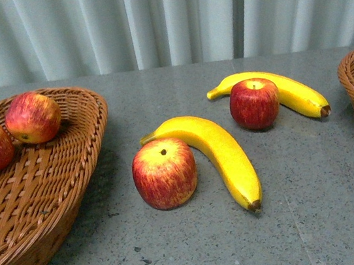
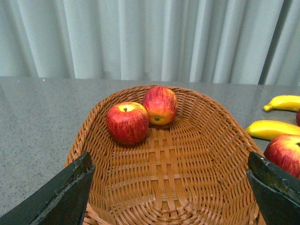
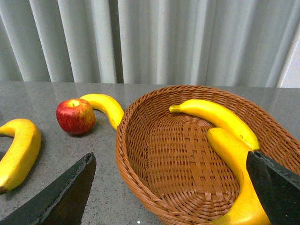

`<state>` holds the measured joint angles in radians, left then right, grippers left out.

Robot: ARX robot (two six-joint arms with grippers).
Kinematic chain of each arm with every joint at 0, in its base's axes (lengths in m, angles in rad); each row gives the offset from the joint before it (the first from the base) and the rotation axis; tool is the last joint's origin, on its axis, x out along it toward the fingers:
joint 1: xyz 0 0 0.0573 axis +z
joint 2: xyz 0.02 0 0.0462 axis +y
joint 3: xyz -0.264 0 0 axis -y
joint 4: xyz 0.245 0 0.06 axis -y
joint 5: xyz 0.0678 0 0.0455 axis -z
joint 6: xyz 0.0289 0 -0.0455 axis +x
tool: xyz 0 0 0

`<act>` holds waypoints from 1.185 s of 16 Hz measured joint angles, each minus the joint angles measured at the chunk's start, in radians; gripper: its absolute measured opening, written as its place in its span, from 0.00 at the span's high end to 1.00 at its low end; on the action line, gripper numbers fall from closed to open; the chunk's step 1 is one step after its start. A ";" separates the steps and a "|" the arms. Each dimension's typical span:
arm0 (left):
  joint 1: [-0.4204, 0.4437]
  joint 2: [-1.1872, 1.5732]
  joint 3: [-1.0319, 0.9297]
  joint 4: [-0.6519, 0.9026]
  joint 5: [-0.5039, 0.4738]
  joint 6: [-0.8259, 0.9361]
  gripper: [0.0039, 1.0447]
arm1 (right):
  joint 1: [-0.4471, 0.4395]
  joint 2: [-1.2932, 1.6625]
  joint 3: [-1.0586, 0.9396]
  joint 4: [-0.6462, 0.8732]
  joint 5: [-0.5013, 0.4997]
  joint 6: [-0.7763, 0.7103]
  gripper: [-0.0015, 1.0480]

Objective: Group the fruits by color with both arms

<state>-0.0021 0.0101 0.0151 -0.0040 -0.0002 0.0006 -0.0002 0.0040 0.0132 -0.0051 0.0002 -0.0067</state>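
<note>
Jaws spread and empty on both sides. Your left gripper faces the left basket, where a redder apple touches a yellower apple. Your right gripper faces the right basket, where one banana lies against a second banana. On the table between: near apple beside near banana, far apple beside far banana.

Left basket, far end: stem-up apple touching tipped apple, both red with yellow streaks. Right basket: banana beside second banana. Counter middle: near apple upright, near banana curving round it, brown tip toward the front edge. Behind them, far apple upright just in front of far banana.
</note>
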 joint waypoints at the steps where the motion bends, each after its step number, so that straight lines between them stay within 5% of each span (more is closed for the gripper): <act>1: 0.000 0.000 0.000 0.000 0.000 0.000 0.06 | 0.000 0.000 0.000 0.000 0.000 0.000 0.06; 15: 0.000 0.000 0.000 0.000 0.000 0.000 0.06 | 0.000 0.000 0.000 0.000 0.000 0.000 0.06; 16: -0.035 0.026 0.028 -0.104 -0.105 -0.029 0.06 | 0.000 0.000 0.000 0.001 0.000 0.000 0.06; 17: -0.153 0.173 0.113 -0.251 -0.349 -0.092 0.06 | 0.000 0.000 0.000 0.000 0.000 0.001 0.06; 19: -0.171 0.234 0.147 -0.259 -0.455 -0.107 0.06 | 0.000 0.000 0.000 0.001 -0.003 0.003 0.06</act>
<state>-0.1730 0.2443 0.1619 -0.2634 -0.4549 -0.1066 -0.0002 0.0040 0.0132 -0.0040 -0.0032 -0.0040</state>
